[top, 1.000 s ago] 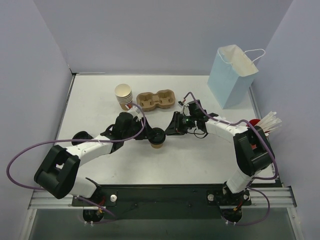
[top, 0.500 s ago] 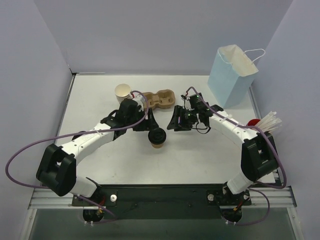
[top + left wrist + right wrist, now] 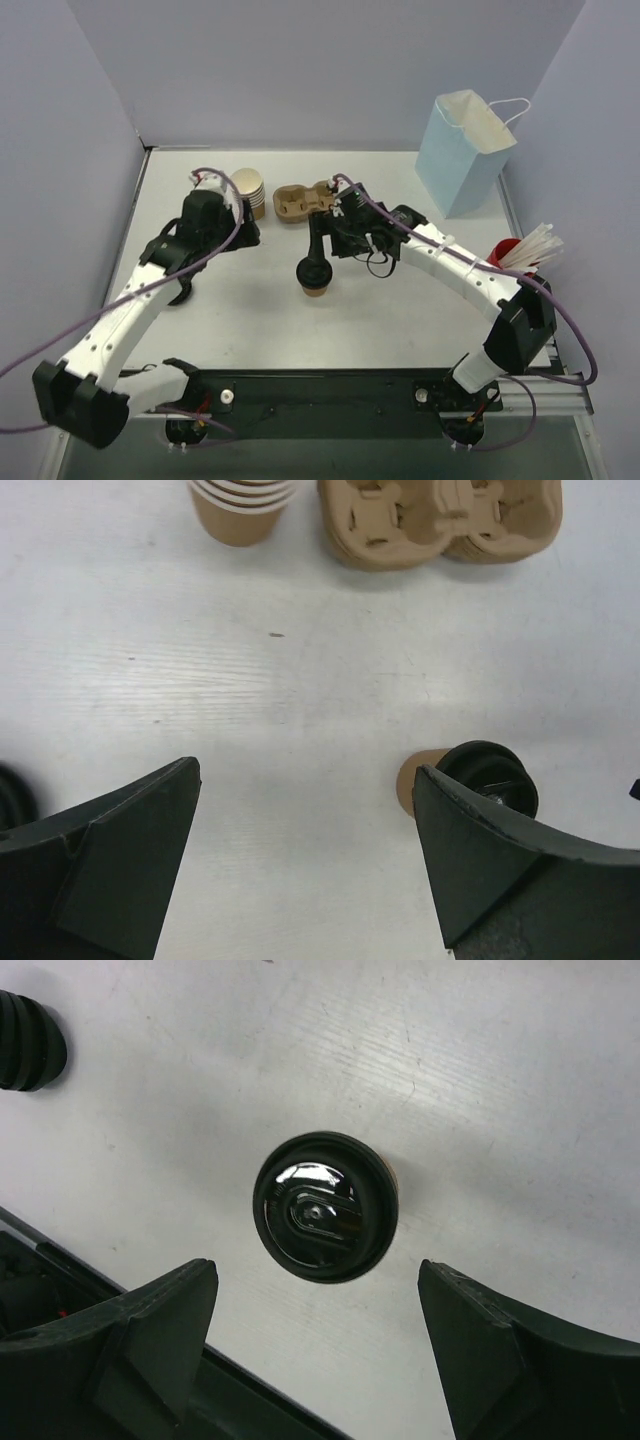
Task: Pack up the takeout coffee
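Observation:
One takeout coffee cup (image 3: 314, 277), tan paper with a black lid, stands upright on the white table, apart from the brown pulp tray (image 3: 305, 199) behind it. My right gripper (image 3: 328, 247) hovers just above and behind the cup. It is open: in the right wrist view the lid (image 3: 325, 1205) lies ahead of the gripper (image 3: 318, 1272), untouched. My left gripper (image 3: 208, 240) is raised to the left of the cup and is wide open and empty. In the left wrist view the left gripper (image 3: 305, 772) spans bare table, and the cup (image 3: 412, 783) peeks past its right finger.
A stack of lidless tan cups (image 3: 248, 190) stands left of the tray. A pale blue paper bag (image 3: 465, 150) stands at the back right, and a red cup of white straws (image 3: 515, 250) at the right edge. A black ribbed stack (image 3: 25, 1040) sits left of the cup.
Both grippers have opened wide. The left arm has swung up and away to the left of the cup, and the right gripper has risen over it. The cup has stayed put.

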Controlling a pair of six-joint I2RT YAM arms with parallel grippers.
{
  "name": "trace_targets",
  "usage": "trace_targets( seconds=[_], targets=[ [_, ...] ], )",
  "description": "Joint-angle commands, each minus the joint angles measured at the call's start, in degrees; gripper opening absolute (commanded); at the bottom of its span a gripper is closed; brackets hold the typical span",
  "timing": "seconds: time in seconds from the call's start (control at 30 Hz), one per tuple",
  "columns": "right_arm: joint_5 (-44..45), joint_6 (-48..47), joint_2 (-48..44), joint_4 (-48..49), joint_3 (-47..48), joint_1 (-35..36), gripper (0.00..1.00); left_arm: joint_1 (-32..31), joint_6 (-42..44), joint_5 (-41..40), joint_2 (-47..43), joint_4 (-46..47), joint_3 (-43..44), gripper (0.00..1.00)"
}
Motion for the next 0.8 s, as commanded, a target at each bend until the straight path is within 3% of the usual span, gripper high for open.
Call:
trace_targets(
  seconds=[0.0, 0.13, 0.3, 0.5, 0.63, 0.77],
  targets=[
    [8.9, -2.0, 5.4, -5.5, 5.8, 3.6, 0.84, 0.7, 3.8, -12.0, -10.4, -5.5, -3.7, 0.97],
    [12.1, -3.0, 9.9, -7.3, 10.6, 6.0, 0.82, 0.9, 5.1, -15.7, -17.8, -3.6, -9.0, 0.97],
    [16.4, -3.9, 15.6, -11.7, 16.3, 8.2, 0.81, 0.9, 5.6, -18.0, -21.0, -4.0, -9.1, 0.97],
    [16.5, -3.8, 19.2, -12.0, 15.4, 10.0, 0.8, 1.0, 6.1, -18.7, -22.6, -4.0, -9.4, 0.97],
    [16.8, -2.8, 20.8, -11.9, 13.8, 10.3, 0.7, 1.0, 6.2, -18.6, -22.6, -4.0, -9.5, 0.97],
    [16.7, -2.7, 21.0, -12.0, 12.9, 10.3, 0.68, 1.0, 6.2, -18.9, -22.3, -4.2, -9.4, 0.97]
  ],
)
